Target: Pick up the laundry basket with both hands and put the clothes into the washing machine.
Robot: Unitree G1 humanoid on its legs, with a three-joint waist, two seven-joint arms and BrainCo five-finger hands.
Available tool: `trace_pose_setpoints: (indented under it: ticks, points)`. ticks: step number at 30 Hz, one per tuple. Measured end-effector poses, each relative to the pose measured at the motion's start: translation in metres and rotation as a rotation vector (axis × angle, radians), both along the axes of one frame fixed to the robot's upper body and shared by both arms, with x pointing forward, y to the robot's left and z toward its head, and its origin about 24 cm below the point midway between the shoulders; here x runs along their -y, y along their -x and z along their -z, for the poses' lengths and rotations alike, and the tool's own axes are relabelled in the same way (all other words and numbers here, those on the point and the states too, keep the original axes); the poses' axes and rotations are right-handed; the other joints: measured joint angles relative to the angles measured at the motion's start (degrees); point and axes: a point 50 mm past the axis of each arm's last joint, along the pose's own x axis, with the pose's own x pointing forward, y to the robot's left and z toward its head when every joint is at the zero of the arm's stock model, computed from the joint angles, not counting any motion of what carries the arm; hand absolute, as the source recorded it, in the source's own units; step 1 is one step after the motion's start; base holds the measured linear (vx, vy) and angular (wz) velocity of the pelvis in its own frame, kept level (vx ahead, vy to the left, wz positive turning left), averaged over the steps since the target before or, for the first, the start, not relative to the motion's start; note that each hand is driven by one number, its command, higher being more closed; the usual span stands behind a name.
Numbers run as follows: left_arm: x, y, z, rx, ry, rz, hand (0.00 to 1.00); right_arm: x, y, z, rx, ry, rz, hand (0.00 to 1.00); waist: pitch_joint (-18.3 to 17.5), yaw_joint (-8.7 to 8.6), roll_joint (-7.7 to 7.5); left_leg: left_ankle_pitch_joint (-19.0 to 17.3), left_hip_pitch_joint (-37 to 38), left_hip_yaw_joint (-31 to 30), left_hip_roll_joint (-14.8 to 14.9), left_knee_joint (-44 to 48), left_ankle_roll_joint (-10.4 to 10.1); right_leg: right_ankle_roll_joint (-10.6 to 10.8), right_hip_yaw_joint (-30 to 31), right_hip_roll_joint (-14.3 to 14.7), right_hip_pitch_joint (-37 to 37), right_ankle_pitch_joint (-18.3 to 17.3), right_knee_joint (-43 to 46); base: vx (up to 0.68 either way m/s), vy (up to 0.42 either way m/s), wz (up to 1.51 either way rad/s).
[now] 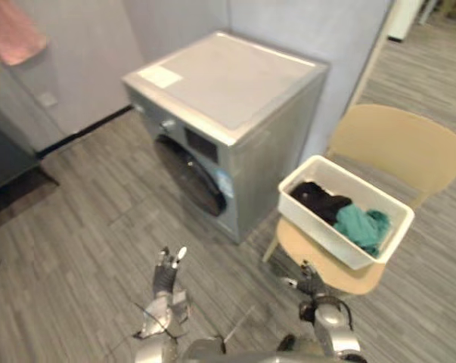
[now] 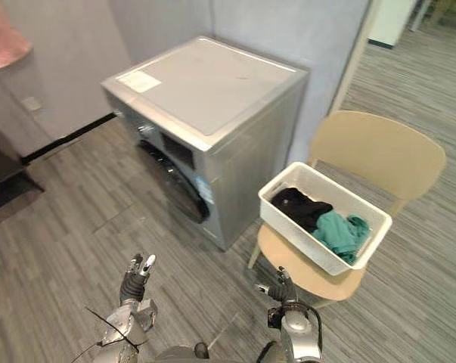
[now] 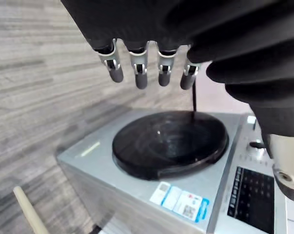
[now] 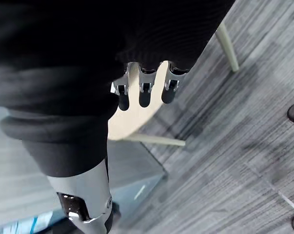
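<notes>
White rectangular plastic laundry basket (image 1: 317, 233), holding black and teal clothes (image 1: 322, 200), sat untouched on the beige chair (image 1: 398, 144) at the frame's right. The silver-grey washing machine (image 1: 228, 83) had its dark round door (image 1: 190, 178) closed. Judging by this, nothing was done yet. Left robot hand (image 1: 165, 276) and right robot hand (image 1: 309, 281) hovered at the bottom edge, fingers relaxed and empty.

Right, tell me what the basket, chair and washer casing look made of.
Laundry basket: likely white plastic, finely textured moulded walls, matte.
Chair: tan moulded plastic or plywood, cannot tell; one curved seamless back.
Washing machine: seemingly painted metal, flat silver-grey panels with soft sheen.
</notes>
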Motion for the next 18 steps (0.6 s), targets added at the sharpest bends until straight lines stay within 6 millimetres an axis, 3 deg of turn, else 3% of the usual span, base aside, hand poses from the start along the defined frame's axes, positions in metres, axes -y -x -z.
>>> trace_pose_setpoints:
  ticks: [1,4,6,9,10,12,13,15,18]
  points:
    - [-0.001,0.001,0.002,-0.01,-0.01,0.004,0.0,-0.004,-0.001,-0.001,0.009,-0.007,-0.013,0.0,0.71,-0.74,-0.49,0.13,-2.05,-3.93,-1.62,1.52,0.28,3.32,2.02,-0.14,1.96,-0.79,-2.28,-0.26,-0.06,2.14]
    - [-0.003,0.014,0.009,-0.056,-0.029,0.002,0.0,-0.009,-0.003,-0.006,0.034,-0.015,-0.035,0.0,0.83,-0.45,-0.68,2.69,-4.15,-11.26,-3.45,-0.54,1.06,5.81,3.92,2.08,3.68,-3.92,-1.38,-0.22,-0.078,1.61]
    - [-0.002,0.022,0.012,-0.079,-0.029,-0.004,0.0,-0.012,-0.003,-0.015,0.089,-0.014,-0.047,0.0,0.02,0.87,-1.89,4.36,-3.25,-14.26,-4.63,-4.78,0.1,4.81,2.79,1.76,3.96,-5.42,-2.33,-0.06,-0.146,1.28]
    - [0.003,0.024,0.012,-0.078,-0.02,0.002,0.0,-0.012,-0.017,-0.031,0.178,-0.003,-0.042,0.0,-0.65,2.21,-0.98,6.43,-5.81,-16.75,-4.07,-7.33,-0.3,4.18,-2.17,2.18,4.01,-5.17,-4.36,-0.03,-0.074,1.03]
    - [0.003,0.023,0.009,-0.066,-0.019,-0.003,0.0,-0.013,-0.019,-0.034,0.195,-0.004,-0.039,0.0,-0.24,2.24,-1.71,6.55,-6.5,-17.15,-4.02,-6.81,-0.17,4.13,-4.8,2.03,5.34,-4.54,-5.18,-0.02,-0.043,1.19]
    - [0.005,0.023,0.009,-0.064,-0.012,-0.007,0.0,-0.012,-0.021,-0.038,0.215,0.002,-0.019,0.0,-0.01,2.11,-1.74,6.18,-8.85,-12.61,-1.87,-2.55,0.88,4.59,-9.48,2.21,8.41,-2.86,-7.36,0.02,-0.02,1.06]
    - [0.006,0.023,0.009,-0.065,-0.011,-0.005,0.0,-0.01,-0.025,-0.042,0.232,0.011,-0.01,0.0,0.0,2.48,-1.89,6.08,-10.46,-6.75,0.59,0.49,2.13,4.98,-10.91,2.49,9.64,-2.58,-8.01,0.05,0.01,0.52]
    - [0.007,0.023,0.009,-0.064,-0.006,-0.006,0.0,-0.005,-0.034,-0.048,0.262,0.028,0.017,0.0,-0.19,3.37,-2.1,7.47,-10.93,-0.91,3.0,1.68,3.22,5.84,-11.16,2.59,10.7,-2.06,-9.29,0.11,0.043,0.19]
    - [0.008,0.021,0.006,-0.047,-0.003,-0.008,0.0,-0.001,-0.051,-0.061,0.32,0.039,0.053,0.0,-0.44,3.85,-2.68,8.53,-10.87,-0.07,1.68,0.51,2.54,7.32,-10.43,1.87,11.11,-0.43,-12.71,0.11,0.088,-0.03]
